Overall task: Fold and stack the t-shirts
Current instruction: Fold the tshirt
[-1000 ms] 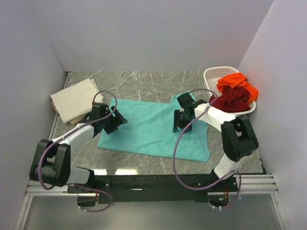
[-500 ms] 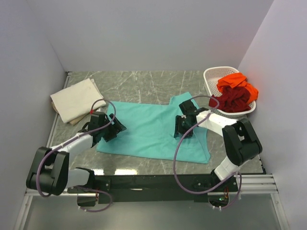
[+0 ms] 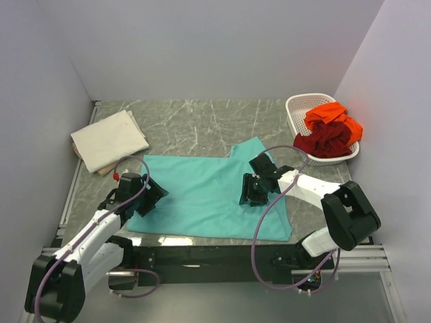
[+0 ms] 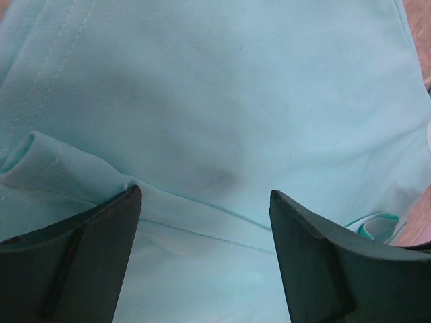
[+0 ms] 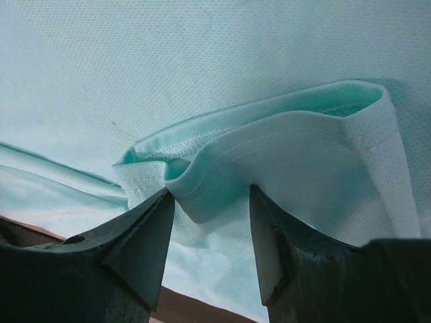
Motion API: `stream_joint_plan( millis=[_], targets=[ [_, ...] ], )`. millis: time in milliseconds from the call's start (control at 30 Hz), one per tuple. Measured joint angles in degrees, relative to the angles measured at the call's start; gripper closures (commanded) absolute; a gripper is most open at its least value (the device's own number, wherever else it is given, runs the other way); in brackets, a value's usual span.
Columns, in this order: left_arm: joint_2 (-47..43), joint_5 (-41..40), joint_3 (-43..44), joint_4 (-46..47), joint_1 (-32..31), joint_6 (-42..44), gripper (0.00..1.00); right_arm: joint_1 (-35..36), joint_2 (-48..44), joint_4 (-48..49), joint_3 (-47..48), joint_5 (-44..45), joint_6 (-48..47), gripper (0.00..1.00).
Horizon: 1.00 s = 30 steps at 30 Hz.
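Teal t-shirt (image 3: 202, 195) lies spread flat — edges bunched in folds.

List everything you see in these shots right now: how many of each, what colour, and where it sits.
teal t-shirt: one, teal, spread flat across the middle of the table
cream t-shirt: one, cream, folded at the far left of the table
orange t-shirt: one, bright orange, bunched in the basket
dark red t-shirt: one, dark red, bunched in the basket beside the orange one
basket: one, white lattice, far right corner
table: one, grey marbled
left hand: one, black, open over the teal shirt's left edge
right hand: one, black, part open around a raised fold of the teal shirt at its right side
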Motion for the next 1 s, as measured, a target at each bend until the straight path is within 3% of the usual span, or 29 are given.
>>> stream_joint_plan(
  millis=[333, 467, 600, 800, 1000],
  targets=[
    [-3.78, -1.51, 0.61, -6.93, -0.02, -1.64, 0.16, 2.32, -2.69, -5.99, -0.98, -0.7, 1.92, 0.41],
    [-1.97, -3.26, 5.9, -10.14, -0.07, -0.24, 0.13, 1.75, -2.89, -17.05, 3.58, 3.61, 0.48, 0.39],
    [1.92, -6.1, 15.04, -11.17, -0.07, 3.37, 0.11, -3.54, -3.1, -22.27, 12.48, 6.45, -2.75, 0.38],
    [9.4, -6.82, 23.54, -7.72, -0.04, 9.7, 0.12, -14.75, 0.87, -19.52, 24.72, 10.82, -9.11, 0.41],
    [13.44, -5.11, 25.18, -6.19, -0.04, 12.39, 0.11, -17.81, 16.65, -11.72, 37.94, 13.38, -13.18, 0.49]
  ],
)
